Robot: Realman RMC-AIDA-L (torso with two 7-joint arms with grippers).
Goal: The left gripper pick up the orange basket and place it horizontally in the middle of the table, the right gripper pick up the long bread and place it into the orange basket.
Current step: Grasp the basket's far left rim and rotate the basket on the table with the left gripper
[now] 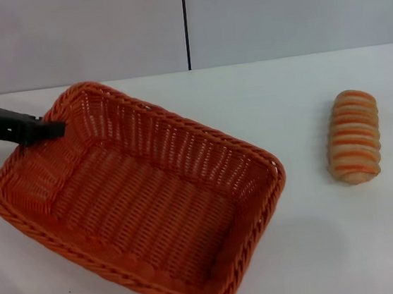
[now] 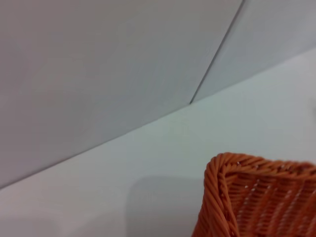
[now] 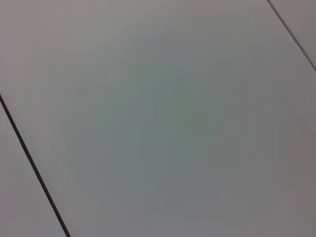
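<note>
The orange basket [image 1: 146, 202] lies diagonally across the left and middle of the white table [image 1: 321, 246], empty. My left gripper [image 1: 51, 129] comes in from the left edge of the head view and is shut on the basket's far-left braided rim. In the left wrist view only one corner of the basket [image 2: 247, 197] shows. The long bread [image 1: 354, 136], tan with orange-brown stripes, lies on the table to the right, well apart from the basket. My right gripper is out of view; the right wrist view shows only a pale wall with a dark seam.
A pale wall [image 1: 98, 30] with a dark vertical seam [image 1: 185, 24] stands behind the table's far edge. Bare tabletop separates the basket from the bread.
</note>
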